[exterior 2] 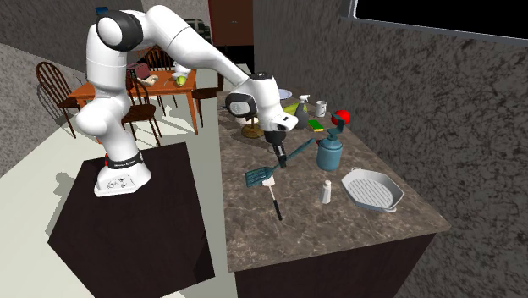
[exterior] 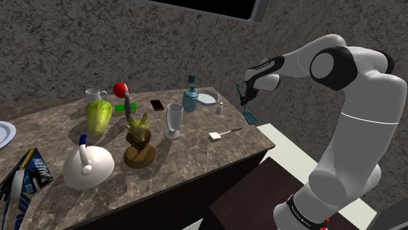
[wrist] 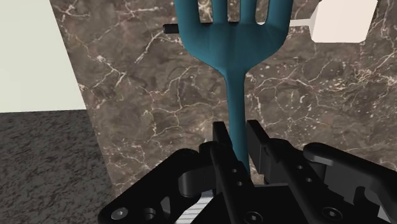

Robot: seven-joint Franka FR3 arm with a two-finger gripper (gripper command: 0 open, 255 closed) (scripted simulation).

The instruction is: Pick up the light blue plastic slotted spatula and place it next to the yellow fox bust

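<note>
My gripper (exterior: 244, 100) (exterior 2: 279, 157) (wrist: 236, 137) is shut on the handle of a teal-blue slotted spatula (exterior: 249, 116) (exterior 2: 261, 176) (wrist: 232, 44). The spatula is lifted off the dark marble counter (exterior: 189, 163), and its slotted head hangs below the fingers (wrist: 221, 145), above the counter's right end. The yellow fox bust (exterior: 138, 137) on its brown base stands mid-counter, well to the shoulder view's left of the gripper. In the second exterior view the arm partly hides the fox bust's base (exterior 2: 250, 131).
A white-headed spatula with a dark handle (exterior: 222, 134) (wrist: 340, 19) lies on the counter under the held one. A glass (exterior: 173, 121), teal soap dispenser (exterior: 190, 98), baking dish (exterior 2: 371, 190), shaker (exterior 2: 326, 192), white teapot (exterior: 87, 166) and lettuce (exterior: 98, 116) also stand there.
</note>
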